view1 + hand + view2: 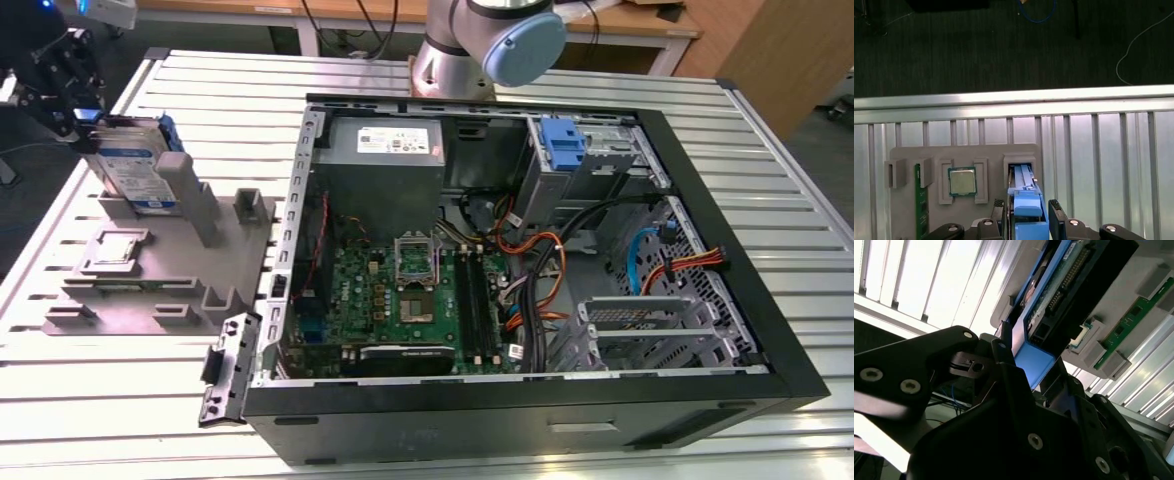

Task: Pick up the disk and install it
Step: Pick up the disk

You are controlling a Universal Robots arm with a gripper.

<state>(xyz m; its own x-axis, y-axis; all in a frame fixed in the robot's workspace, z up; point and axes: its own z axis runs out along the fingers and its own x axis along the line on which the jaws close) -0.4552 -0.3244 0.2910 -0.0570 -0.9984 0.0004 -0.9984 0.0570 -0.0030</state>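
Your gripper [1027, 206] sits over the disk [134, 165], which stands on edge in a slot of the grey holder [147, 280] on the slatted table [200, 80], at the exterior view's left, well apart from the open case [747, 300]. In the first wrist view the claw is spread, its fingers [1000, 206] flanking the blue rail [1028, 197] with a thin dark gap on each side. To grip well, keep the claw centred on that rail and square to the slot, close evenly on the flat faces, and lift straight so the drive doesn't bind against the slot walls. The rail is smooth moulded plastic and likely slippery. The drive body is rigid metal, with its connector pins exposed along one edge in the second wrist view.
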